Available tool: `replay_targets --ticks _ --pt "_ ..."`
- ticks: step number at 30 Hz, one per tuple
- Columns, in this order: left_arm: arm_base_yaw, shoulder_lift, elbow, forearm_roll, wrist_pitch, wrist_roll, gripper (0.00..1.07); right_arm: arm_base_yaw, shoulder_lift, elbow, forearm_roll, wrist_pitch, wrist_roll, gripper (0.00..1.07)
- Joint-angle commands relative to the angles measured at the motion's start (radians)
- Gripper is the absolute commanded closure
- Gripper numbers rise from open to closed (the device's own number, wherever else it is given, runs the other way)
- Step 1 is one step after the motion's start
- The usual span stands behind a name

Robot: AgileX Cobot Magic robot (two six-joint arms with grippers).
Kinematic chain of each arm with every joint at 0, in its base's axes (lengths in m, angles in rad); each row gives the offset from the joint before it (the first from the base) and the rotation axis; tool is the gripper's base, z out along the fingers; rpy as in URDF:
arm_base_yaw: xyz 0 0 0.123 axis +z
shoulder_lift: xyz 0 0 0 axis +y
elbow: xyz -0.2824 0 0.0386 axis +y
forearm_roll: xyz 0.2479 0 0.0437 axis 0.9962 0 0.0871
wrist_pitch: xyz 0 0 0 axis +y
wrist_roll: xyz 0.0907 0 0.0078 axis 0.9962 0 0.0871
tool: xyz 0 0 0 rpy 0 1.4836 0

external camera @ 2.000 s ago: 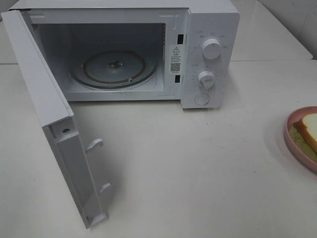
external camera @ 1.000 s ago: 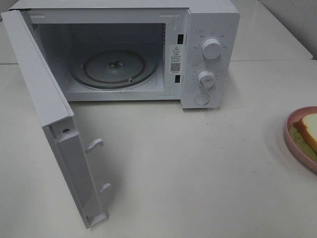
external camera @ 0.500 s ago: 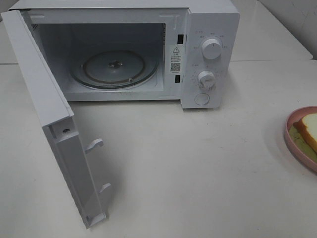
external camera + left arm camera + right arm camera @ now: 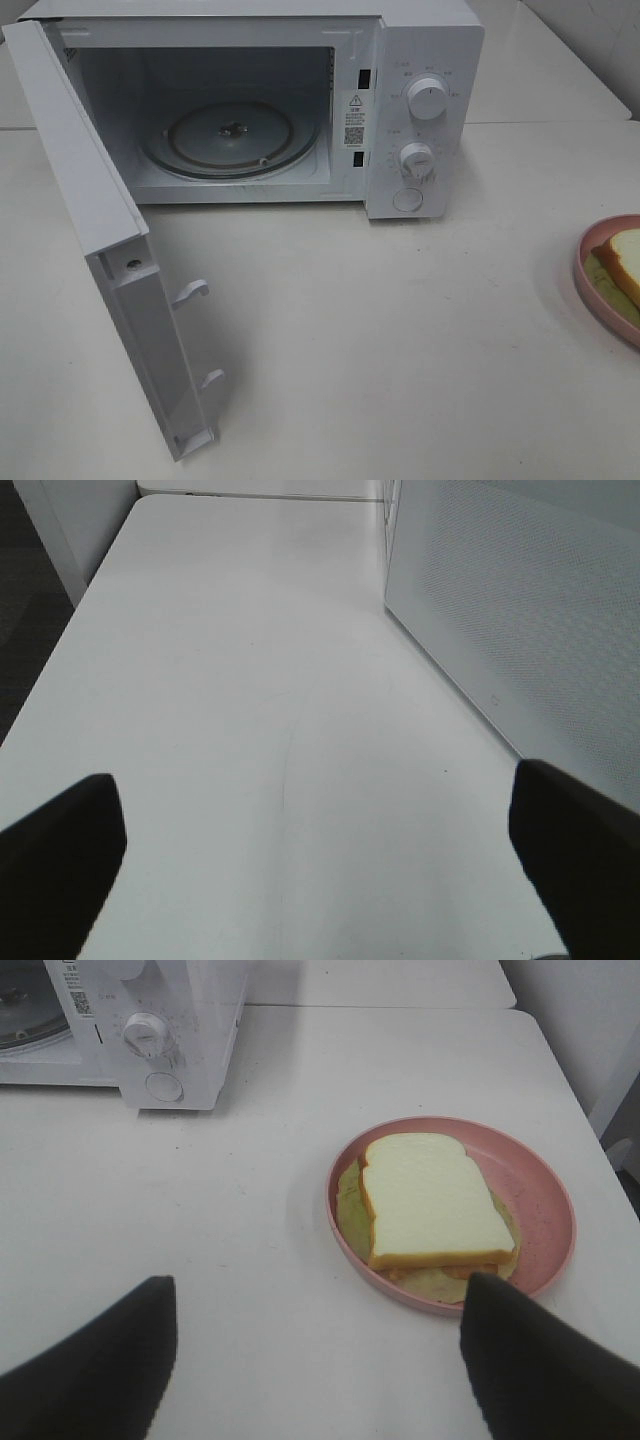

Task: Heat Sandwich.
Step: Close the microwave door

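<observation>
Both end effectors (image 4: 320,850) (image 4: 320,1345) wide open

Bright even overhead light, soft shadow beside microwave door (image 4: 110,250), dark blurred claw fingertips (image 4: 90,1370), no glare

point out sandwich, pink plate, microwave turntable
sandwich (image 4: 435,1198), right wrist view, middle of top bread slice
pink plate (image 4: 545,1200), right wrist view, bare inner surface beside the sandwich
turntable (image 4: 200,150), exterior high view, bare glass off its hub

Smooth matt white table (image 4: 400,330) — glossy plastic microwave (image 4: 425,60), glass turntable (image 4: 230,140).
</observation>
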Motion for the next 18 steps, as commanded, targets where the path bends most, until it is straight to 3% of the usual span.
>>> replay_targets --ticks 1,18 --pt "0.003 -0.010 0.000 -0.005 -0.010 0.003 0.07 -0.004 -0.026 0.001 -0.003 -0.004 0.000 0.33" --pt "0.003 0.057 -0.026 -0.007 -0.063 0.002 0.07 -0.004 -0.026 0.001 -0.003 -0.004 0.000 0.35"
